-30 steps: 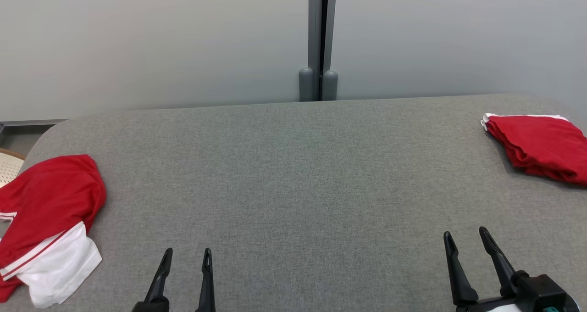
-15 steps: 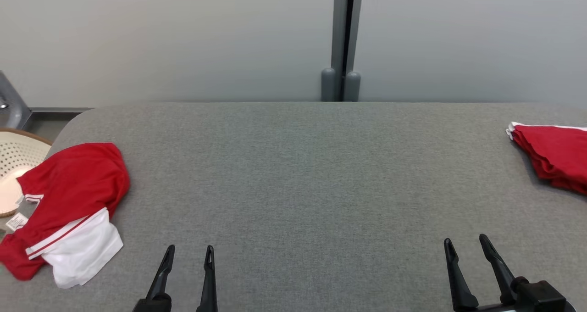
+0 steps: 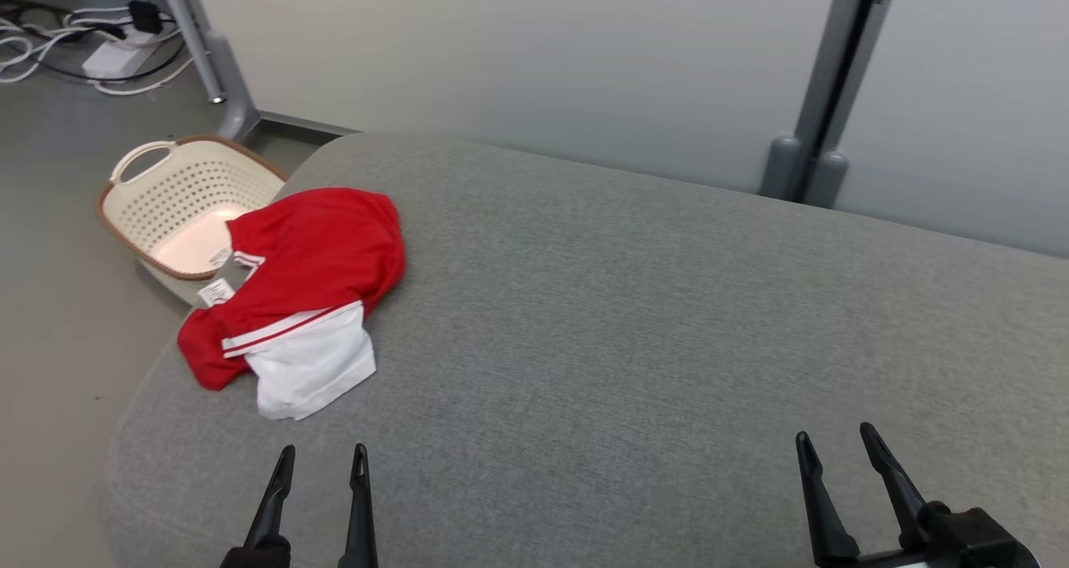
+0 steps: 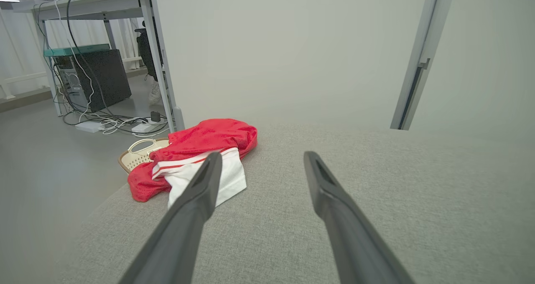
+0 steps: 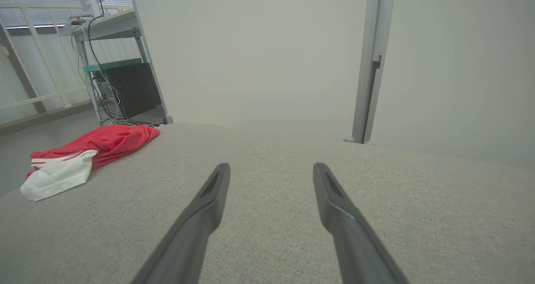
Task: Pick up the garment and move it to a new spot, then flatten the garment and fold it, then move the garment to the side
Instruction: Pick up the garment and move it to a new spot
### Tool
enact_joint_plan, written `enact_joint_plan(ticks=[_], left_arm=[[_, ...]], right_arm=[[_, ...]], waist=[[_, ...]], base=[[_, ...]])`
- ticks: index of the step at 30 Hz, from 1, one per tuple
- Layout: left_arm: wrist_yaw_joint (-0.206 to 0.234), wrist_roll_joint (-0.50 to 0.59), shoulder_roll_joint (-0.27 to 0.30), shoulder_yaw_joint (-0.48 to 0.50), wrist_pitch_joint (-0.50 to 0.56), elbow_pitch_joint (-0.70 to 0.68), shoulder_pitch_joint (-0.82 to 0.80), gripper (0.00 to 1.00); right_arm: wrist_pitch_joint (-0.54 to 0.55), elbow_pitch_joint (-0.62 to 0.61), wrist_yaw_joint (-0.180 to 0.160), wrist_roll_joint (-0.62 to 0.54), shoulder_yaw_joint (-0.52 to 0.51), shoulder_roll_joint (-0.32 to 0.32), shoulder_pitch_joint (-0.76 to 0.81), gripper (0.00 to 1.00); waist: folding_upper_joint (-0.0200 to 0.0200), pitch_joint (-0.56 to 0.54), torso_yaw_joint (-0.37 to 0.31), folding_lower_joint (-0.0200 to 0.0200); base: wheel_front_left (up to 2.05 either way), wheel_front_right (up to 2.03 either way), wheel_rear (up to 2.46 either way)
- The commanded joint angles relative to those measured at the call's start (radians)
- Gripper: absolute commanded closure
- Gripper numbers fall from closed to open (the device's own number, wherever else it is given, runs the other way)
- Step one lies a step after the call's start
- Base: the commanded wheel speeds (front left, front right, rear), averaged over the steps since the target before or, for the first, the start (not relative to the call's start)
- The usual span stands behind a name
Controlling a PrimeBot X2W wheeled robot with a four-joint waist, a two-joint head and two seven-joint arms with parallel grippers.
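Hovering low over the near edge of the grey table, both grippers are empty. The left gripper has its two dark fingers spread apart with nothing between them, and the right gripper, well off on the other side, is parted the same way over bare cloth.

The garment lies crumpled at the table's far left corner, red on top with a white panel and red stripes toward the near side. Its left edge sits right at the table's rim, and a white label shows there. The cream basket stands on the floor just beyond that rim.

This looks like the very first step: the pick-up is not yet begun, and no finger is touching fabric. The left gripper is the nearer one, with the heap ahead of it and a little to its left. The next move calls for a reach forward over the heap and a descent onto a thick fold. A firm pinch and a lift toward the open middle of the table would follow. A shallow grab near the rim could tip the cloth off toward the basket.
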Motion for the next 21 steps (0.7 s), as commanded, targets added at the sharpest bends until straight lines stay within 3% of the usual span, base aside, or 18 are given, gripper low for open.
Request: enact_joint_plan(ticks=[1, 10, 15, 21], left_arm=[[0.005, 0.002, 0.003, 0.004, 0.000, -0.007, 0.004, 0.00], [0.018, -0.005, 0.003, 0.002, 0.000, -0.024, 0.014, 0.00], [0.023, -0.020, 0.003, 0.012, 0.000, -0.029, -0.004, 0.00], [-0.008, -0.001, 0.003, 0.058, 0.000, -0.026, -0.173, 0.00]], right_arm=[[-0.001, 0.000, -0.002, -0.010, 0.000, -0.002, -0.006, 0.00], [-0.001, 0.005, -0.002, -0.013, 0.011, -0.016, -0.001, 0.00], [-0.001, 0.003, -0.002, -0.010, 0.022, -0.029, -0.007, 0.00], [-0.001, -0.012, -0.002, -0.013, 0.038, -0.099, -0.040, 0.00]], waist=[[0.0000, 0.012, 0.092, 0.0000], [0.0000, 0.018, 0.171, 0.0000], [0.0000, 0.038, 0.169, 0.0000], [0.0000, 0.146, 0.139, 0.0000]], base=[[0.00, 0.00, 0.00], [0.00, 0.00, 0.00], [0.00, 0.00, 0.00], [0.00, 0.00, 0.00]])
